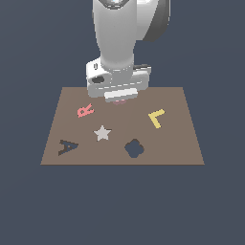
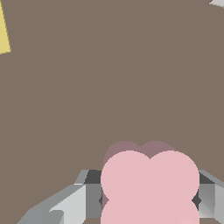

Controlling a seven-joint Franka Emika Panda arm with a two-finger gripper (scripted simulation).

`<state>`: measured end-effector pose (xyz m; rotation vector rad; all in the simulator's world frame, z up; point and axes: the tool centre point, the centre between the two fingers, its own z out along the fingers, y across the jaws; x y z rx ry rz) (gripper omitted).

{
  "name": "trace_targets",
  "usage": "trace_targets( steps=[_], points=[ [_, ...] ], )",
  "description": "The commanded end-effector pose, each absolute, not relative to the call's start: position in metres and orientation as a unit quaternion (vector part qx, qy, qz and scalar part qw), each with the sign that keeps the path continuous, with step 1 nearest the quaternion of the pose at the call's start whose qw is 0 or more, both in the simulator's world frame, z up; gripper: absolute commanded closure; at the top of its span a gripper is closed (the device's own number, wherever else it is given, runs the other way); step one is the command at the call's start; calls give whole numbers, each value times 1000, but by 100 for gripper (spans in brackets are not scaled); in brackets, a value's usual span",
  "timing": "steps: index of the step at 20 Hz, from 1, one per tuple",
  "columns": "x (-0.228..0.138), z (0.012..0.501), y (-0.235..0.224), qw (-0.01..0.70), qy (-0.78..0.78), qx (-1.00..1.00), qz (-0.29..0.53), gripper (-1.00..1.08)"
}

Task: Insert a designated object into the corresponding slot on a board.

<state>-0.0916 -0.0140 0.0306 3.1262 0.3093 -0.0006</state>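
Note:
The flat brown board [image 1: 179, 143] lies on the dark floor. Its slot [image 1: 134, 148], a dark navy clover-shaped cutout, sits near the front edge, towards the exterior view's right. My gripper [image 1: 120, 99] hangs low over the back middle of the board, well behind the slot. In the wrist view the gripper [image 2: 149, 199] is shut on the designated object [image 2: 149, 179], a pale-pink lobed piece, with grey fingers [image 2: 85, 197] pressing on either side. The piece casts a shadow on the board just beneath it. In the exterior view only a pink sliver [image 1: 119, 102] shows under the hand.
On the board are a pink letter R [image 1: 85, 111], a grey star [image 1: 102, 133], a dark letter A [image 1: 67, 147] and a yellow L [image 1: 157, 118]. The wrist view catches an edge of the yellow L [image 2: 3, 35] and a corner of the star [image 2: 217, 2].

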Motion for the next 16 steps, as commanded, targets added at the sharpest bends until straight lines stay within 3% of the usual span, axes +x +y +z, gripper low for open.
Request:
trace_targets(
  steps=[1,16],
  points=[
    [-91,30,-14,0,99,995,0,108],
    [-82,31,-14,0,108,994,0,108]
  ],
)
